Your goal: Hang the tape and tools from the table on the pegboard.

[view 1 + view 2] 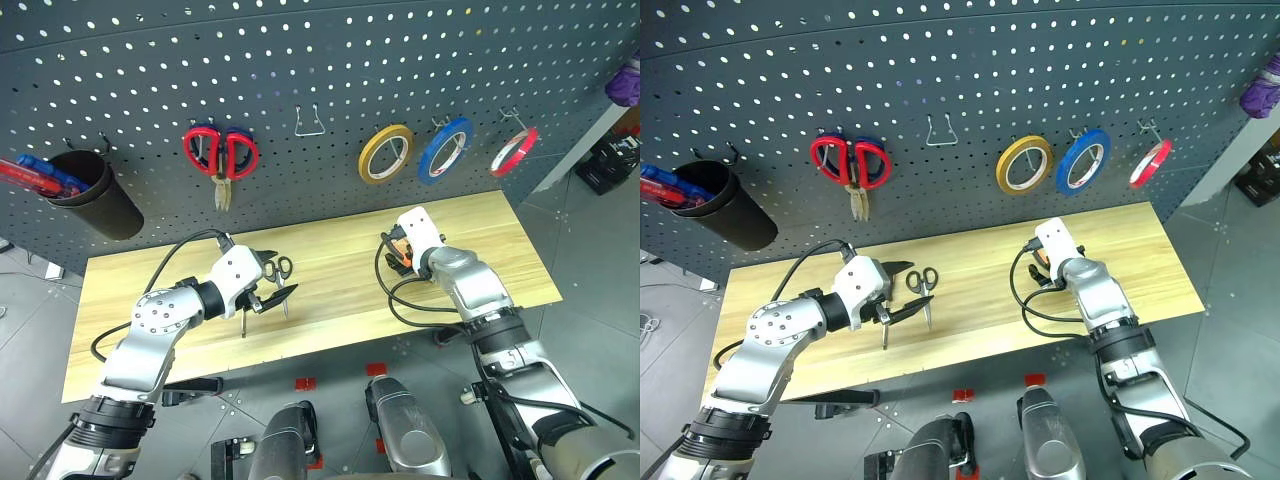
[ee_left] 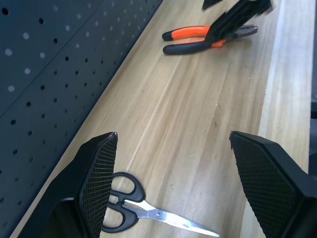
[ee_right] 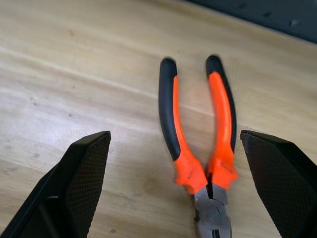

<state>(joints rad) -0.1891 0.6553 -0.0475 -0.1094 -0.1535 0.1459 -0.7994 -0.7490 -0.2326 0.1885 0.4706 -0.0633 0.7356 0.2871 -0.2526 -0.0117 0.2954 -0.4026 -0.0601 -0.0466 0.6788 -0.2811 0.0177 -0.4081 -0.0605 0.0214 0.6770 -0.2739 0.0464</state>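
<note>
Right end effector (image 3: 173,183) agape over pliers (image 3: 198,134) on table (image 3: 74,64)

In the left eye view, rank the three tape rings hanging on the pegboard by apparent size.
Largest to smallest:
1. blue tape ring and yellow tape ring, too alike to rank
2. red tape ring, thinner and seen at an angle

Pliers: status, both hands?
Right hand open over pliers, flat on table. Left hand open above black scissors. Red tape already on pegboard. Nothing blocking.

Scissors (image 1: 923,279) left of pliers (image 3: 198,148) on table (image 1: 970,310)
</note>
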